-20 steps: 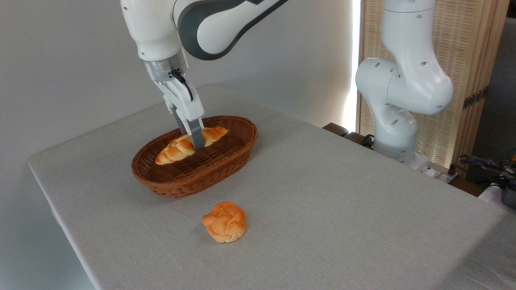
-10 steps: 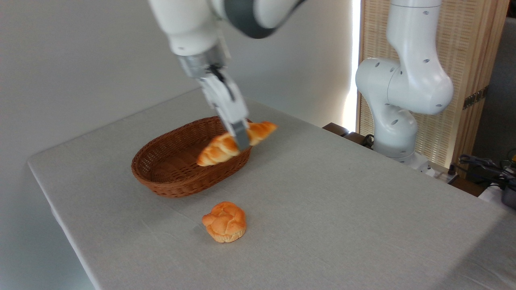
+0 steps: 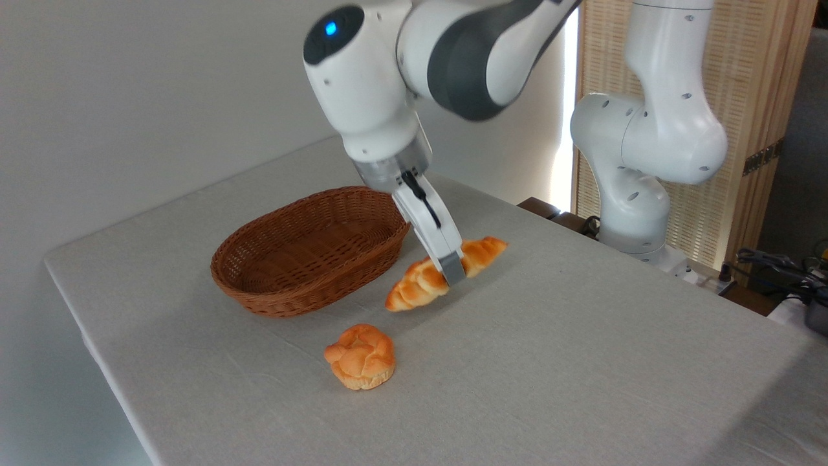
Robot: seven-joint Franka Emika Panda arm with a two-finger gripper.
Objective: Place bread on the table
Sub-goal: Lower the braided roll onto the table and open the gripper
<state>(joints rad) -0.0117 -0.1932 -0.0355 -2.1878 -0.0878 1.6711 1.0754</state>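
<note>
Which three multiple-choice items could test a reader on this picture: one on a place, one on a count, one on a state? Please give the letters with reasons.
1. Where is the bread?
A. In the basket
B. Right of the basket, over the table
C. On the floor

2. How many things lie in the basket?
A. None
B. One
C. Two

3. How is the gripper?
A. Open, holding nothing
B. Out of view
C. Shut on the bread

Key: 1 B, the loaf hangs beside the basket above the table. 2 A, only wicker shows inside. 3 C, the fingers clamp the loaf's middle.
</note>
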